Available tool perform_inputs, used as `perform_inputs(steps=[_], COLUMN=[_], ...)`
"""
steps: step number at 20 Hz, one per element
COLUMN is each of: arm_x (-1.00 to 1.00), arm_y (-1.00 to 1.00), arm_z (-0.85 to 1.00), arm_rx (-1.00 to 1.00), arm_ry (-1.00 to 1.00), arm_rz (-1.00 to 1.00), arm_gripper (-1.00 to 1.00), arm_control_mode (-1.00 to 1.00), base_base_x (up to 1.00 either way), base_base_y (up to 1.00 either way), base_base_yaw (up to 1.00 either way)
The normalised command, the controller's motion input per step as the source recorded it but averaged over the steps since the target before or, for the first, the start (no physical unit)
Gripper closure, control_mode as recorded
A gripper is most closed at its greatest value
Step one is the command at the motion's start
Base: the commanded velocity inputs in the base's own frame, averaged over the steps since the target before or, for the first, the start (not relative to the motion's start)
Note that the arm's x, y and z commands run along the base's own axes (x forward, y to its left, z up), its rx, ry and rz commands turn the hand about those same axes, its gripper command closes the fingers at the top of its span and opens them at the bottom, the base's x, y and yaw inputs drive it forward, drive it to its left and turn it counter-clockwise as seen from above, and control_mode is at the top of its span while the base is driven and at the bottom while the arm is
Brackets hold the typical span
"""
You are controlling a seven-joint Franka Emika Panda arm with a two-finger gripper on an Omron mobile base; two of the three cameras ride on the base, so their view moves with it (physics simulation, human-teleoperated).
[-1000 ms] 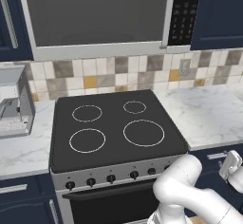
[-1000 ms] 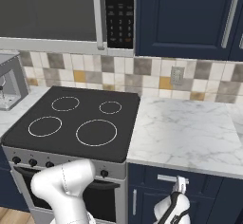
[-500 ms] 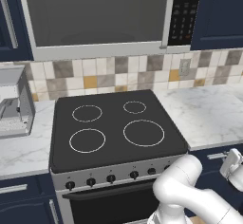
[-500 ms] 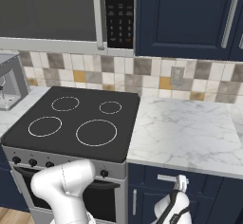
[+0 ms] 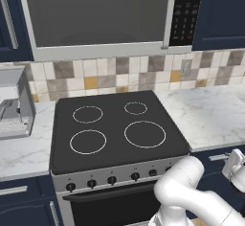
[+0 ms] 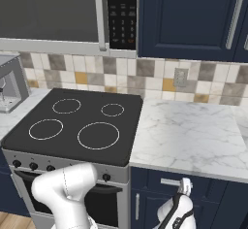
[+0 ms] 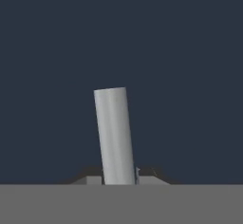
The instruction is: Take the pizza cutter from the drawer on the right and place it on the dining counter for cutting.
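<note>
The drawer (image 6: 150, 178) is a navy front just under the marble worktop, right of the stove, and it stands closed. Its silver bar handle (image 6: 172, 182) runs horizontally. My gripper (image 6: 184, 188) is pressed up to the right end of that bar and shut on it. In the hand view the handle (image 7: 114, 133) rises as a grey cylinder from between my gripper (image 7: 118, 179) and the drawer (image 7: 180, 52) spreads dark blue behind it. From the left, the gripper (image 5: 234, 164) sits at the handle (image 5: 216, 157). The pizza cutter is hidden. The dining counter is out of view.
A black stove top (image 6: 77, 123) with a knob panel (image 6: 58, 167) lies left of the drawer. The marble worktop (image 6: 193, 136) overhangs it. A microwave (image 6: 63, 14) and navy wall cabinets (image 6: 193, 19) hang above. A grey appliance (image 5: 14, 105) stands far left.
The fingers have closed onto the drawer's handle. The arm and the base have barely moved.
</note>
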Motion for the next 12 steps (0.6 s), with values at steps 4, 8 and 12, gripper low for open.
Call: perform_inputs(steps=[4,8,12], arm_x=[-0.02,-0.32,-0.56], arm_y=[-0.01,-0.20,-0.39], arm_z=[-0.06,-0.25,-0.23], arm_rx=[0.00,0.00,0.00], arm_ry=[0.04,0.00,0.01], arm_rz=[0.00,0.00,0.02], arm_gripper=[1.00,1.00,1.00], arm_control_mode=[-1.00,-1.00,-1.00], base_base_x=[0.00,0.00,0.00], base_base_y=[0.00,0.00,0.00], base_base_yaw=[0.00,0.00,0.00])
